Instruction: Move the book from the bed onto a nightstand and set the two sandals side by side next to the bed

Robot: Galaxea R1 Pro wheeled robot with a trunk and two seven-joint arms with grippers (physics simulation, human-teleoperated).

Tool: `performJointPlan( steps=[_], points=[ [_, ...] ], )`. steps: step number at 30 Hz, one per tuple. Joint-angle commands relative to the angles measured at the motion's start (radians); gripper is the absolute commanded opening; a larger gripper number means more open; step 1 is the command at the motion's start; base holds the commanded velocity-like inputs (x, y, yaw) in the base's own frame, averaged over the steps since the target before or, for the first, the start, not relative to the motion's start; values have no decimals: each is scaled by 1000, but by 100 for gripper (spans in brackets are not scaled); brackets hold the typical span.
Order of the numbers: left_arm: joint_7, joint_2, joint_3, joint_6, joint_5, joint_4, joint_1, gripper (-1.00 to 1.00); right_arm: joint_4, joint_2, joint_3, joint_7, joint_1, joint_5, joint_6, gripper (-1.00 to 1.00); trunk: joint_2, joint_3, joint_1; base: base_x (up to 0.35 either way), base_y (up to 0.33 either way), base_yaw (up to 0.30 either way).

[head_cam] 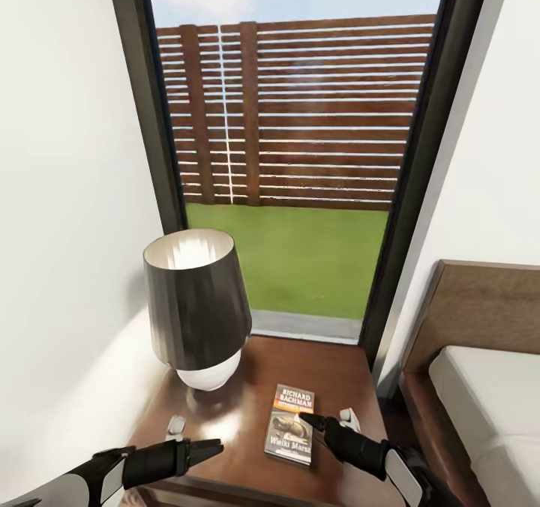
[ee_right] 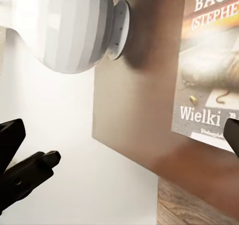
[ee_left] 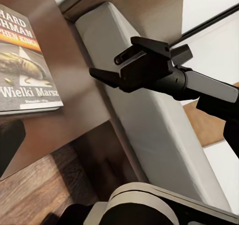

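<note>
head view: we find the thin dark-covered paperback book (head_cam: 291, 424) lying flat on the glossy reddish-brown wooden tabletop (head_cam: 337, 372) of the nightstand, just beside the dark-shaded lamp with a white base (head_cam: 199, 308). the right hand (head_cam: 330, 423) hovers at the book's edge, fingers parted, holding nothing. the left hand (head_cam: 199, 449) is at the front edge; we cannot tell its opening. we judge the book light, stiff and slippery; any regrasp should pinch a long edge. the pale grey mattress bed (head_cam: 487, 394) stands beside.
</note>
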Motion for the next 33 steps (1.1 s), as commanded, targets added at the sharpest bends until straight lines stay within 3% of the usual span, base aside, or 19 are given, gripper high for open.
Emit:
performJointPlan(
  steps=[1,4,6,11,16,19,23,29,33],
  points=[
    [-3,0,7,6,-9,0,0,100,1,0,1,0,0,-7,7,100,7,2,-4,0,0,0],
    [-2,0,8,5,-8,0,0,100,2,0,1,0,0,-7,7,100,28,12,-16,0,0,0],
    [40,1,8,5,-8,1,0,100,3,0,1,1,2,-7,-3,100,42,18,-23,0,0,0],
    [44,2,8,4,-8,1,0,100,-8,-11,2,4,7,-5,-77,100,77,34,-42,0,0,0],
    [46,4,8,3,-8,1,0,100,-12,-95,3,7,11,22,-104,100,112,49,-62,0,0,0],
    [47,6,8,3,-8,1,0,100,-6,-155,3,14,13,49,-180,100,133,59,-73,0,0,0],
    [47,8,7,2,-7,1,0,100,18,-205,3,63,23,93,-274,100,161,71,-88,0,0,0],
    [58,9,7,1,-8,1,0,100,70,-238,3,175,60,165,-340,100,203,90,-111,0,0,0],
    [114,8,5,1,-8,2,0,100,94,-244,3,253,69,185,-396,100,231,103,-127,0,0,0]
  ],
)
